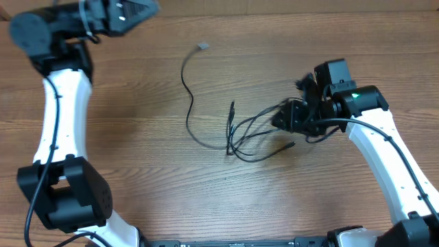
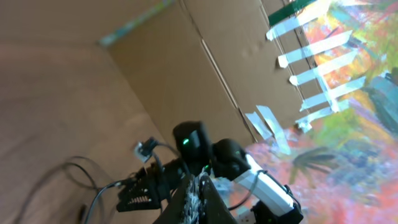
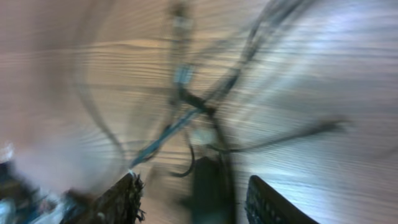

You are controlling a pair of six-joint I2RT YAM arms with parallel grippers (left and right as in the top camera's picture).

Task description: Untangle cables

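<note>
Where the cables knot together, right of the table's middle, the right gripper is well above the bundle's right edge. Its wrist view is badly blurred, but both fingers show at the bottom of the frame, standing well apart. A dark lump and several strands lie between them. The gripper looks open, and the blur hides whether either finger touches a strand.

From the knot, loops spread left and downward. One dark plug points up at the bundle's left side, and another end lies just below the gripper. A long strand leaves the bundle's lower left. It curves up across bare wood and ends in a small pale connector, well apart from the rest.

The left gripper is at the overhead view's top edge, far from the cables and turned to the right. Its shape there is one dark mass, and its own camera catches only a dark piece at the bottom of the frame, but the gripper is closed. That camera looks across the table at the right arm, with a cardboard wall behind.
</note>
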